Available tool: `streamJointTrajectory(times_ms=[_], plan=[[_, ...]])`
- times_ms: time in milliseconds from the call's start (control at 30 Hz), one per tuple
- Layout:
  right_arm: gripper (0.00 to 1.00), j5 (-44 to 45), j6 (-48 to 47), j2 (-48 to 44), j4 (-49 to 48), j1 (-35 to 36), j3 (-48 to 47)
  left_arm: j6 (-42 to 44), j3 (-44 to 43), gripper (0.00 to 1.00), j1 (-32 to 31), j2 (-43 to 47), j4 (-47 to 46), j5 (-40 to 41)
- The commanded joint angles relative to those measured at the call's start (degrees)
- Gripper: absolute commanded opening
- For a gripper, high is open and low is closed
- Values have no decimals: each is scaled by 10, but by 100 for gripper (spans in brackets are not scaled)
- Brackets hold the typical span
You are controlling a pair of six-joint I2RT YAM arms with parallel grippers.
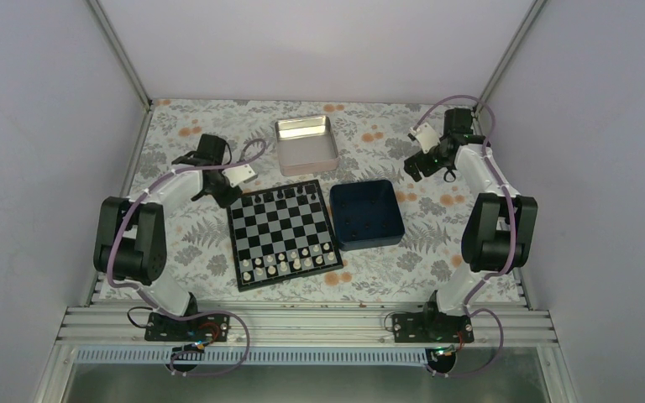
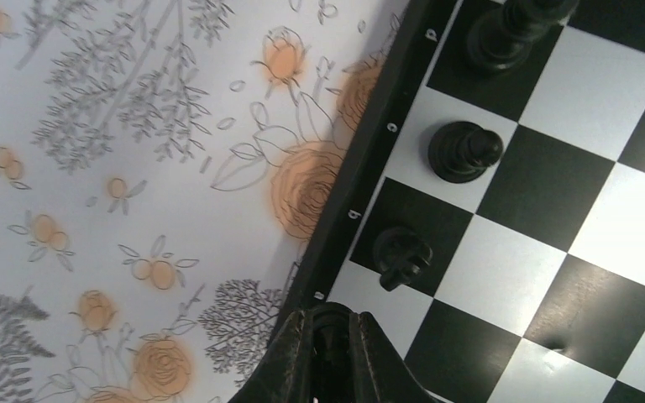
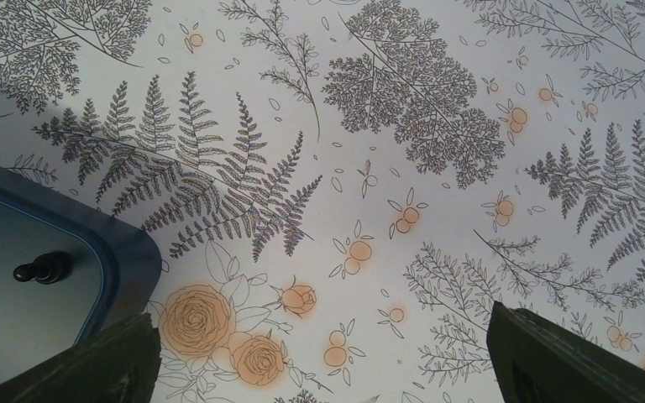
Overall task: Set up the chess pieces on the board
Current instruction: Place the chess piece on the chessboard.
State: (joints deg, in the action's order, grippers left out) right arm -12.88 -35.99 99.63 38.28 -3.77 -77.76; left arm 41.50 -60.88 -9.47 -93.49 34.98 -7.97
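The board [image 1: 279, 228] lies mid-table, with cream-white chessmen on its two near rows and a few black chess pieces [image 1: 293, 195] along the far row. My left gripper [image 1: 227, 198] hangs over the board's far-left corner. In the left wrist view it [image 2: 333, 336] is shut on a black chess piece [image 2: 333, 329] above the corner square. A black knight [image 2: 401, 256], a bishop [image 2: 462, 151] and a taller piece [image 2: 504, 34] stand on the squares beyond. My right gripper [image 1: 416, 168] [image 3: 323, 357] is open over bare cloth with nothing between its fingers.
A navy blue box [image 1: 366, 214] sits right of the board with loose black pieces inside; one [image 3: 42, 268] shows in the right wrist view beside the box's corner [image 3: 126, 252]. A shiny metal tin [image 1: 305, 143] stands behind the board. The flowered cloth covers the table.
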Motion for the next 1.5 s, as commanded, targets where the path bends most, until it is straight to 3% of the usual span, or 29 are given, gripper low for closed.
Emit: streamJointTrajectory(times_ms=[0, 1133, 1467], plan=[[100, 2, -6, 6, 0, 4, -10, 5, 18, 9, 3, -12, -16, -15], [100, 12, -9, 11, -2, 5, -1, 11, 9, 10, 4, -29, 1, -14], [100, 13, -10, 13, -1, 6, 1, 11, 7, 18, 4, -24, 4, -13]])
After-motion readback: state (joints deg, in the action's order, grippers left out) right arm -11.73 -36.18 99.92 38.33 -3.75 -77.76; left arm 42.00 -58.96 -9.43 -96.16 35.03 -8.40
